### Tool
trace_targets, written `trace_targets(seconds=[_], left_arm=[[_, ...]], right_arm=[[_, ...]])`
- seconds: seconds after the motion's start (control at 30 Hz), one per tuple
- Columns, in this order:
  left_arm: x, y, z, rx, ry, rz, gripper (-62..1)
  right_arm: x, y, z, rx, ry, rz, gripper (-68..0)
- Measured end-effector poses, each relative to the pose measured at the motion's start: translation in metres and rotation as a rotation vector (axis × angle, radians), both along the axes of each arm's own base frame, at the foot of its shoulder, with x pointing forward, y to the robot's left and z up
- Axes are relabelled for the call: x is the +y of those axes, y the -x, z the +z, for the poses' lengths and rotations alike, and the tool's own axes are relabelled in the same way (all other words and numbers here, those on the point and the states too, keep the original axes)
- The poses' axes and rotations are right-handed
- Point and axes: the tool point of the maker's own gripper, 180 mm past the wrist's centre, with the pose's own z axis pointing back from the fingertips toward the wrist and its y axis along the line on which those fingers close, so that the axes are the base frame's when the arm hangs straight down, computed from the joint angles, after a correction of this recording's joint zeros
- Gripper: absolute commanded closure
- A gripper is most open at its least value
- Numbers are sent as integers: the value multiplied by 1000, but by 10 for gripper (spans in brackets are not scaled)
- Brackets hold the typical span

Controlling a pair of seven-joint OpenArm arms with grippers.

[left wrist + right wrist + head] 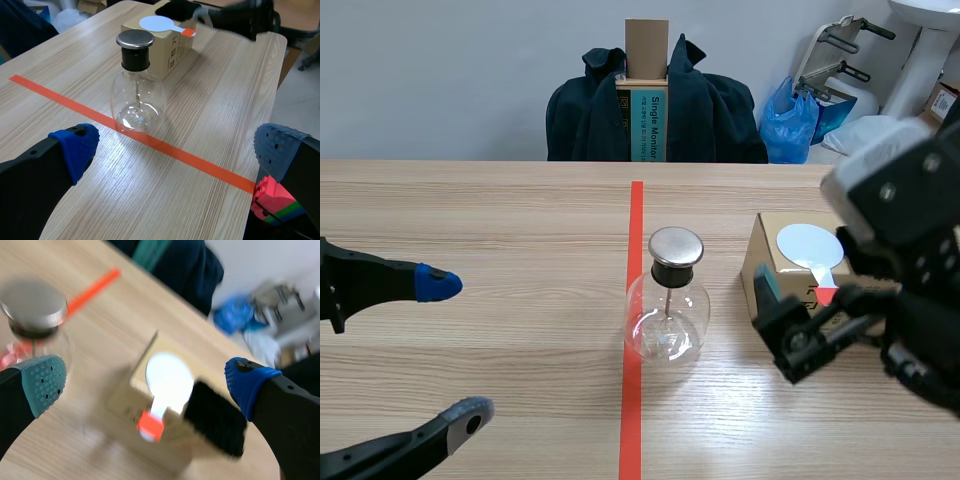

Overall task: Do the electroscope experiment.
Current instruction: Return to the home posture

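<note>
The electroscope, a round glass flask (666,318) with a metal cap, stands on the red tape line at mid-table. To its right is a cardboard box (772,258). On top of it lies a white disc paddle (808,245) with a red handle. My right gripper (810,300) hovers open over the box's near side. From its wrist view the paddle (169,375) lies between the fingers, a black pad (215,422) lies beside the handle, and the flask cap (32,302) is off to one side. My left gripper (455,348) is open at the near left, with the flask (136,95) ahead of it.
A chair draped with a dark jacket (655,105) stands behind the far edge. A blue bag (790,120) and white equipment sit at the back right. A pink and green block (272,200) shows under the right-hand finger in my left wrist view. The table's right edge (280,55) runs close behind the box.
</note>
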Motion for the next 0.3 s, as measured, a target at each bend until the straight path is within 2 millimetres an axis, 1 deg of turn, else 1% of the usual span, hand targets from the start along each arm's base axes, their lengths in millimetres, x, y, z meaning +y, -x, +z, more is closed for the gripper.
trace_targets(seconds=[0.07, 0.13, 0.2, 0.3], left_arm=[[0, 0, 0, 1, 1, 1, -623], [0, 0, 0, 1, 2, 2, -623], [1, -2, 2, 9, 16, 14, -623], [2, -4, 3, 19, 33, 30, -623]], right_arm=[[15, 1, 22, -23, -28, 84, -679], [34, 8, 35, -20, -48, 189, -679], [50, 18, 41, 8, -78, 278, -679], [64, 30, 40, 77, -133, 356, -679]])
